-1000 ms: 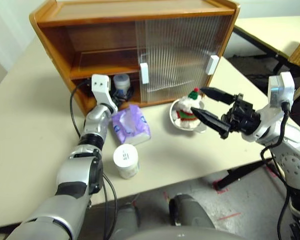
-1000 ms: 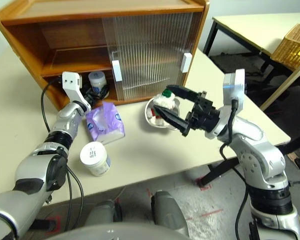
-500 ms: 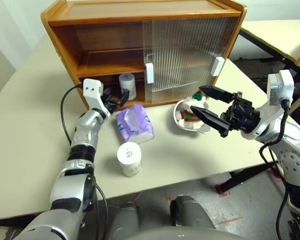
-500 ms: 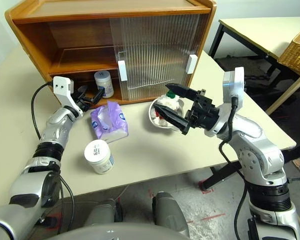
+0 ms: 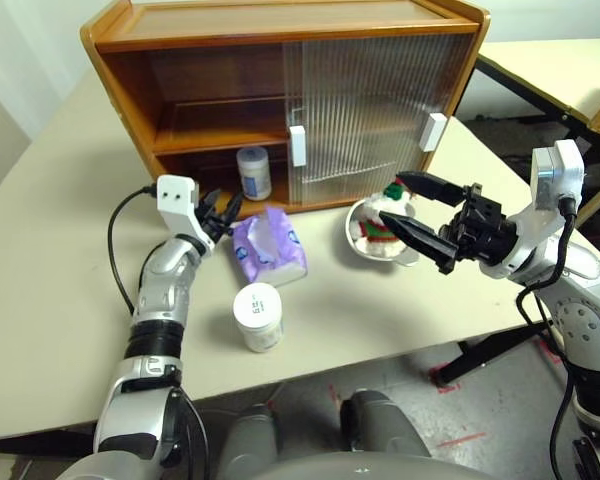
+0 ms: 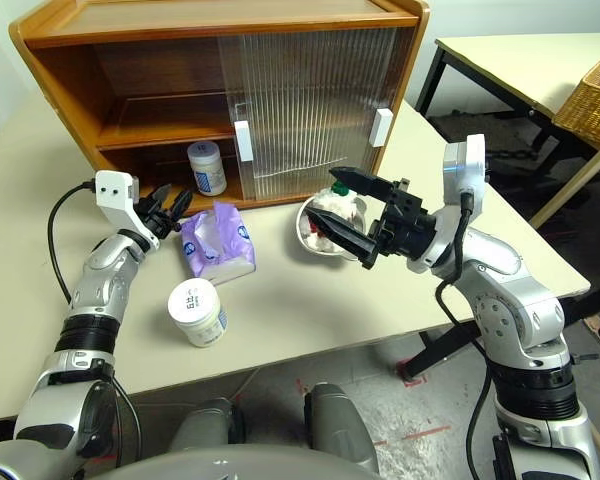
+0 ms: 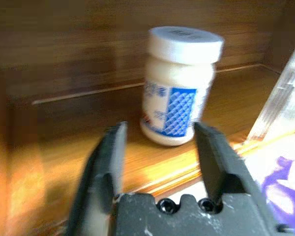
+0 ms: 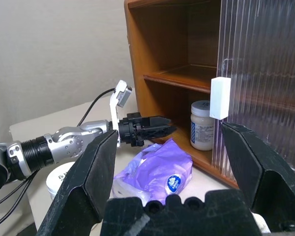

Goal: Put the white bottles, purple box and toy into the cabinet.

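Where the table point(image 5: 60, 300) comes nearest the robot, one white bottle point(image 5: 258, 316) stands upright on it, lid on, apart from both grippers. Just beyond it lies the purple box point(image 5: 269, 245), white tissue showing at its slot. The left gripper point(image 5: 218, 209) hovers beside the box's left end, outside the cabinet's open bay; its fingers point(image 7: 109, 157) stand parted with nothing between them, the grip empty. To the right, the toy point(image 5: 383, 215) sits in a white bowl point(image 5: 356, 232) on the table. The right gripper point(image 5: 418, 212) is held above the table's right part, near the bowl, fingers spread wide and holding nothing. Farther back, the second white bottle point(image 5: 253, 172) stands upright on the bottom board of the cabinet point(image 5: 280, 40), in the open left bay, next to the edge of the ribbed sliding door point(image 5: 365, 110).
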Action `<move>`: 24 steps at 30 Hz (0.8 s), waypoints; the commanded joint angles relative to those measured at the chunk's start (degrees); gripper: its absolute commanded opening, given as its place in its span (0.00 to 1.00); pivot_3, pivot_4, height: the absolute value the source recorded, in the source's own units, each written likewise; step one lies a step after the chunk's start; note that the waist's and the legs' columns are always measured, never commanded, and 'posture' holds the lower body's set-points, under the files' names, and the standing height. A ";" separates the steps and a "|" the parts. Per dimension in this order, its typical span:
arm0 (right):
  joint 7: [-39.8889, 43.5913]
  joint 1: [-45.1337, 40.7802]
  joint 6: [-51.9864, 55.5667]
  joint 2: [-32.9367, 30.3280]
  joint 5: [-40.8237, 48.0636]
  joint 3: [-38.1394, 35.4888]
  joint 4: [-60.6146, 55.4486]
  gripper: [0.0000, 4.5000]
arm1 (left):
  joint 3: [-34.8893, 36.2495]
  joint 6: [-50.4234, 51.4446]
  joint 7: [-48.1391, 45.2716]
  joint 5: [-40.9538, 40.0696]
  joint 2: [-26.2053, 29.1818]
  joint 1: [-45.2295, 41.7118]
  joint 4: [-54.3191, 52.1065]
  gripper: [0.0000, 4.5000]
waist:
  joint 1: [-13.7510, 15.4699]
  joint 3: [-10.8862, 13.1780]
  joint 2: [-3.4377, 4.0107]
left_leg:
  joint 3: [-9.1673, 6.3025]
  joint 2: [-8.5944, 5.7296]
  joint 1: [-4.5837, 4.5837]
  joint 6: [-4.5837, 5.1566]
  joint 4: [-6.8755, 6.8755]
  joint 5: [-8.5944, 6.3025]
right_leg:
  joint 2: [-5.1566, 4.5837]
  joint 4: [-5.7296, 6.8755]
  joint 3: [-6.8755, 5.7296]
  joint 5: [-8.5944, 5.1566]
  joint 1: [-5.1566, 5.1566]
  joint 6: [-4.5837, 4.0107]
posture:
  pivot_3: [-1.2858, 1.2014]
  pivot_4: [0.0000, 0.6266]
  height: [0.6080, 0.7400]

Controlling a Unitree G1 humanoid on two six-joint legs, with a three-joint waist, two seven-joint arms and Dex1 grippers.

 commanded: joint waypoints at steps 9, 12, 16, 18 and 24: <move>0.12 -0.27 0.20 -0.36 0.03 0.18 -0.27 1.00 | 1.27 -5.82 12.04 1.69 -4.83 -5.56 8.02 0.01 | 1.19 -0.02 -0.03 | 0.06 -0.07 -0.01 0.00 0.02 0.00 | 0.02 -0.03 0.01 0.01 0.00 0.00 | 0.48 0.00 1.00; -0.18 -0.03 0.36 -0.38 0.18 0.09 -0.79 1.00 | 0.62 -7.75 15.07 3.21 -5.65 -7.44 11.48 0.01 | 1.16 -0.04 -0.03 | 0.09 -0.08 -0.01 0.00 0.02 0.00 | 0.02 -0.05 0.01 0.01 0.00 0.00 | 0.48 0.00 1.00; -0.30 -0.05 0.42 -0.45 0.22 0.04 -0.92 1.00 | 0.28 -9.57 16.98 3.97 -6.59 -9.65 15.12 0.01 | 1.10 -0.05 -0.04 | 0.10 -0.10 -0.02 0.00 0.01 0.00 | 0.02 -0.07 0.02 0.01 0.00 0.01 | 0.48 0.00 1.00; -0.34 -0.11 0.41 -0.46 0.20 0.06 -0.91 1.00 | 0.18 -10.40 17.58 4.27 -6.85 -10.62 16.84 0.01 | 1.08 -0.05 -0.04 | 0.12 -0.12 -0.02 0.00 0.01 0.00 | 0.04 -0.07 0.02 0.01 0.00 0.01 | 0.48 0.00 1.00; -0.56 -0.13 0.36 -0.34 0.19 0.14 -0.98 1.00 | 0.34 -13.47 19.87 5.48 -6.24 -14.85 24.47 0.01 | 1.01 -0.05 -0.05 | 0.14 -0.14 -0.01 -0.01 0.01 0.00 | 0.08 -0.07 0.01 0.01 0.00 0.01 | 0.48 0.00 1.00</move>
